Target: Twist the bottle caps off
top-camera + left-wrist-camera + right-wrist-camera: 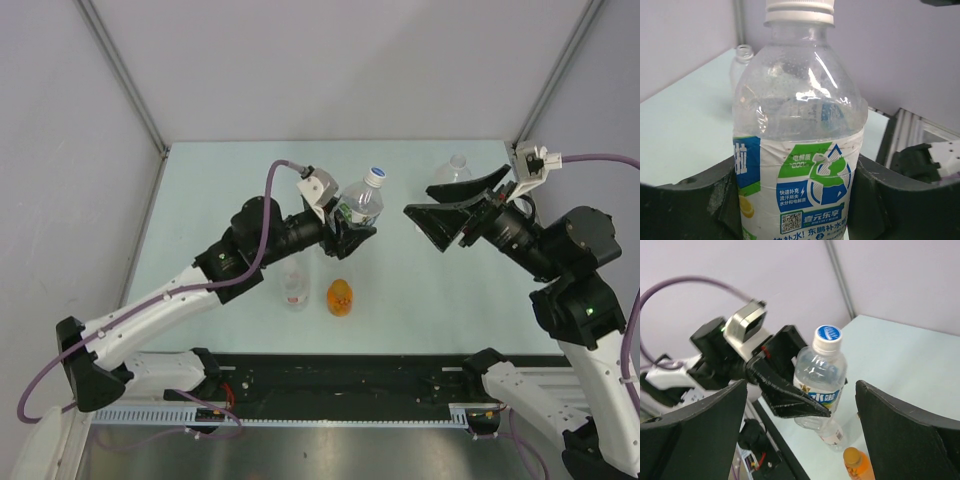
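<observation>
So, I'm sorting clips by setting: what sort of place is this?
Probably a robot lab test cell: plain grey partition walls on metal posts, a pale green tabletop, and two black-and-white robot arms mounted at its near edge.

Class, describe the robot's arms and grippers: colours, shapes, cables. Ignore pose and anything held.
The left arm and right arm each have white lower links and black upper joints. A purple cable runs along each to a white camera block at the wrist. The left gripper and right gripper are black, with two broad wedge-shaped fingers. A small red spot shows on the right arm.
</observation>
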{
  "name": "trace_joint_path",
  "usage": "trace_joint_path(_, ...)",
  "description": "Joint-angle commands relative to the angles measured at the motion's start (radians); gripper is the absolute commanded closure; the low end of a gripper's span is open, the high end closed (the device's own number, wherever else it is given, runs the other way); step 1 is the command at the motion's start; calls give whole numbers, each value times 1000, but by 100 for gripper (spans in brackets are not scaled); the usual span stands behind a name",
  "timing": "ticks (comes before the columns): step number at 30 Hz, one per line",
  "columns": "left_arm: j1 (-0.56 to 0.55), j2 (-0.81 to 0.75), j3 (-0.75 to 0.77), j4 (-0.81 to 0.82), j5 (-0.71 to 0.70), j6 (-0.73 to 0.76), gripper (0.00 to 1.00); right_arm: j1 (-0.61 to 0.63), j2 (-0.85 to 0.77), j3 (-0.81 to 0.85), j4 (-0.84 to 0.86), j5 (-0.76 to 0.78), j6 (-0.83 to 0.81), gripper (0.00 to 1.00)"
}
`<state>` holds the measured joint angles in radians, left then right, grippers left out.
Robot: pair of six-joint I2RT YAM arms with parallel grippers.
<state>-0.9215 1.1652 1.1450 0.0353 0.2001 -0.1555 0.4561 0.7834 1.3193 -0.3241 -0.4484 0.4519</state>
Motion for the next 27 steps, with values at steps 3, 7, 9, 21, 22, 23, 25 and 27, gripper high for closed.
trace_joint_path(3, -102, -44, -28, 23, -358, 135, 100, -2, 25, 37, -27, 195, 142, 9)
trace_joint_path(7, -183, -30, -36, 43, -487, 215, 100, -2, 56, 32, -38, 217, 179, 11)
trace_joint_path(9, -218, -3, -28, 37, -517, 260, 100, 0, 74, 32, -46, 224, 192, 12)
trace_joint_path(21, -280, 56, -21, 58, -636, 312, 100, 105, 99, 11, -52, 293, 183, 14)
trace_joint_path(22, -281, 56, -19, 58, -637, 312, 100, 111, 102, 9, -53, 297, 180, 16)
trace_joint_path(23, -281, 59, -19, 58, -637, 312, 100, 116, 103, 8, -55, 301, 176, 16)
trace_joint_path(25, -280, 59, -19, 61, -639, 312, 100, 127, 111, 3, -61, 306, 171, 17)
trace_joint_path(27, -280, 57, -19, 61, -637, 312, 100, 134, 116, -5, -67, 318, 166, 18)
